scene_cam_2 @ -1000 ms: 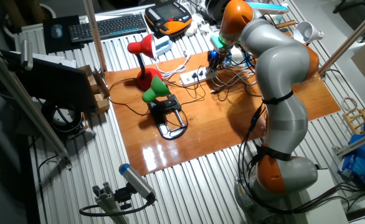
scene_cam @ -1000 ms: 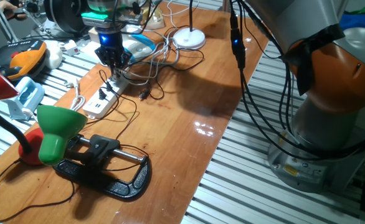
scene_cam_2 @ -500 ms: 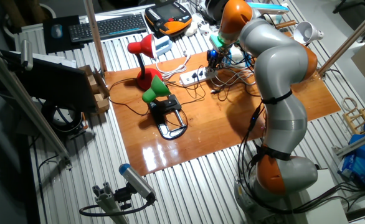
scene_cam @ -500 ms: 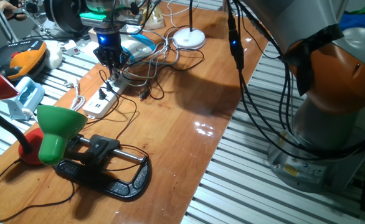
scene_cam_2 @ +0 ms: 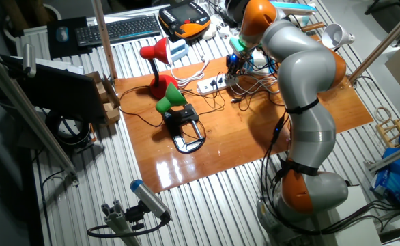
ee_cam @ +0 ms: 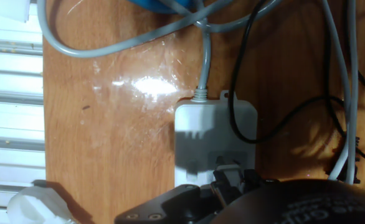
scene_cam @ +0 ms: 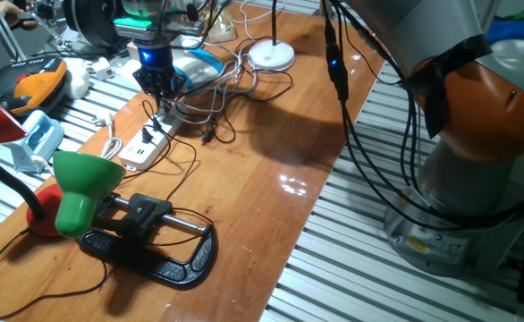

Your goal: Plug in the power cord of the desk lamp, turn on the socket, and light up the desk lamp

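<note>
Orange-brown table point(scene_cam: 271, 134) — the socket point(scene_cam: 150, 140) lies at its 10 o'clock edge. The claw point(scene_cam: 160, 88) hangs over the socket's far end — whether its fingers are apart, I cannot tell.

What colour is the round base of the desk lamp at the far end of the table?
White. The desk lamp base is a flat white disc, seen best in one fixed view.

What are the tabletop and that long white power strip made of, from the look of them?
The tabletop looks like wood or wood veneer with a glossy varnish: orange-brown grain shows, and the lights glare off it. The power strip looks like matte white moulded plastic: smooth, with rounded corners and soft shadows in the hand view. The look alone cannot confirm either.
</note>
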`<action>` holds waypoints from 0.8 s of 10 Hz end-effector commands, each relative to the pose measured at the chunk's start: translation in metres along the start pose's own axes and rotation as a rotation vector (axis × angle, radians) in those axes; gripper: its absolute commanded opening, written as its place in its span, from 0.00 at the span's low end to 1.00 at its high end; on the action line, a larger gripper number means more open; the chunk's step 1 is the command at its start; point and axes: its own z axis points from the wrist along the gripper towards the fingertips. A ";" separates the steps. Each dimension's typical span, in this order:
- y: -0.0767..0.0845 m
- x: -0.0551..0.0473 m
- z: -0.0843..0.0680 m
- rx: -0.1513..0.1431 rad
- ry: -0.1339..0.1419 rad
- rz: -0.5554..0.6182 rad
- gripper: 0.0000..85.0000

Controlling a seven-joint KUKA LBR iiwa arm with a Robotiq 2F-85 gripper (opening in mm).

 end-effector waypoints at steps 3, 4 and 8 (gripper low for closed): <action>0.001 -0.002 -0.002 0.021 -0.012 -0.010 0.00; 0.000 -0.002 -0.001 0.022 -0.009 -0.010 0.00; -0.001 -0.003 0.000 0.032 -0.003 -0.005 0.00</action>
